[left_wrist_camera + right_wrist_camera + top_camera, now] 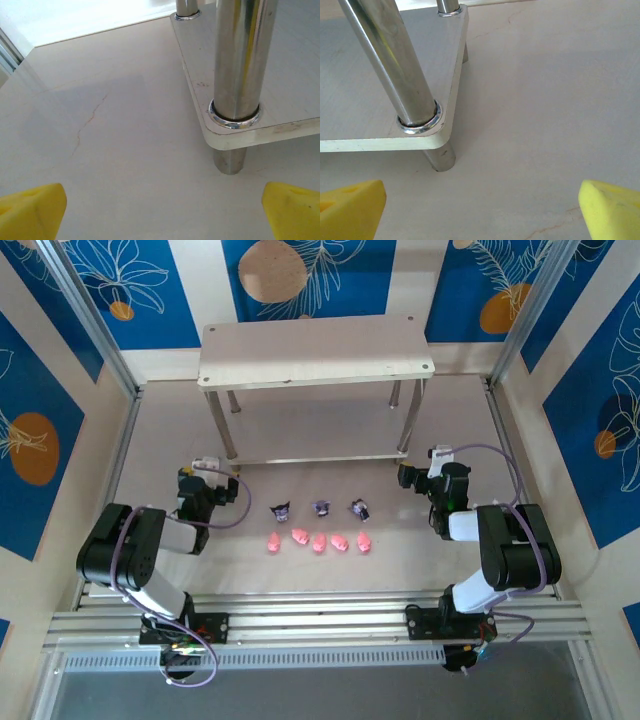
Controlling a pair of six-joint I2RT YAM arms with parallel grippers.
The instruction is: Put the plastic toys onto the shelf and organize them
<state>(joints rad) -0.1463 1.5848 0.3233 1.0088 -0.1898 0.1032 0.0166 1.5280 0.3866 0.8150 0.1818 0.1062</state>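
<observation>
Left end effector (160,212) and right end effector (480,212) gape wide, holding nothing.
Both arms fold low, wrists aimed at the shelf (315,365) legs just ahead; pink toys (318,541) and dark toys (320,508) stand in two rows on the counter (250,570) between them.

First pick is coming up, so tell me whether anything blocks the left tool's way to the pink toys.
Nothing visible does. The left tool stands open near the shelf's front left leg, and only bare table lies between it and the pink toys.
</observation>
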